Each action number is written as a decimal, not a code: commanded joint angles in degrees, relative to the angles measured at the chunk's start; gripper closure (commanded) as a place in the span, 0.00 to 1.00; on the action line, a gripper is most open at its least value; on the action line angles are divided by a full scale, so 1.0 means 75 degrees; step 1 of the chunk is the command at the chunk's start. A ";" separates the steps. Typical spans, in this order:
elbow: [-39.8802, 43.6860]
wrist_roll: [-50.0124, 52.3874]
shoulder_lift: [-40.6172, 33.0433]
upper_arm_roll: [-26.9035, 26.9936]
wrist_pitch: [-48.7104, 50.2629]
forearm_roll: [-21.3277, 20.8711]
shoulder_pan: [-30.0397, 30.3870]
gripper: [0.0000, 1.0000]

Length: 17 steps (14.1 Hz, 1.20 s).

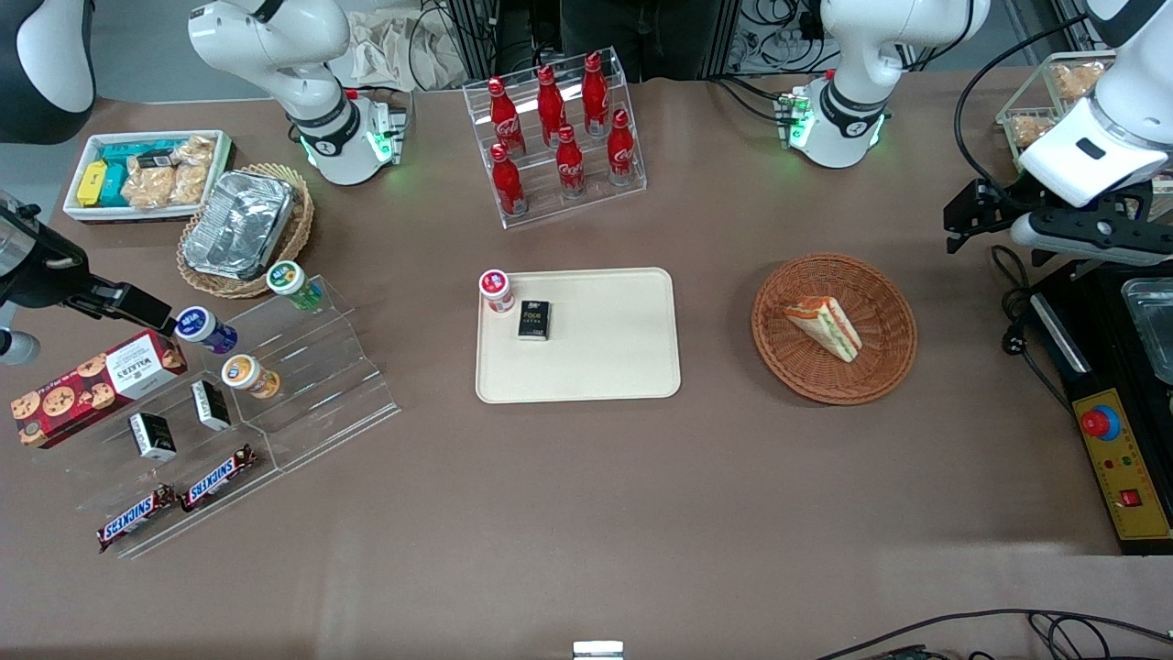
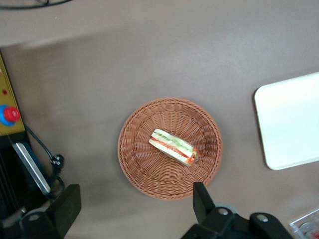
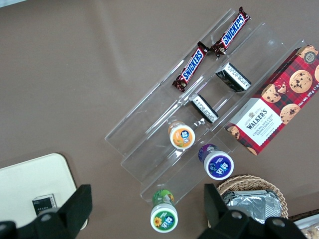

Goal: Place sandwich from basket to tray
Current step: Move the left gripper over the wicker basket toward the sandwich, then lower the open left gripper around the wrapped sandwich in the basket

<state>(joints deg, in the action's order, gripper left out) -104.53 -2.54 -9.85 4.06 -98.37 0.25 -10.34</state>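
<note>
One sandwich is seen lying in the round woven basket, near its middle, and nothing has yet been lifted; the step in hand is judged to be the approach. The tool is held high above the table, near the working arm's end, looking down on the basket, and its two dark fingers are spread wide apart with nothing between them. For the next move, a descent over the basket is called for, with the fingers brought either side of the wedge across its flat bread faces, so that the filling is not crushed. The sandwich is a small triangular wedge of white bread resting on one side, with red, orange and green layers shown along its cut edge. The cream tray lies well apart from the basket, toward the middle of the table; a small black box and a red-capped pot stand at one corner, so bare room is left for the set-down
</note>
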 commanded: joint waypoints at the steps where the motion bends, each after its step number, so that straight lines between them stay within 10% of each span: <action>1: 0.0016 0.1760 0.0001 -0.0025 0.0120 0.0130 -0.0027 0.00; 8: -0.0171 0.6707 0.0457 -0.0108 -0.0055 0.0330 -0.0648 0.00; 17: -0.2793 0.9369 0.0528 -0.0119 -0.2442 0.0377 -0.0883 0.01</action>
<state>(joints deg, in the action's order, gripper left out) -120.45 62.08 -4.95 2.83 -111.90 3.22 -15.62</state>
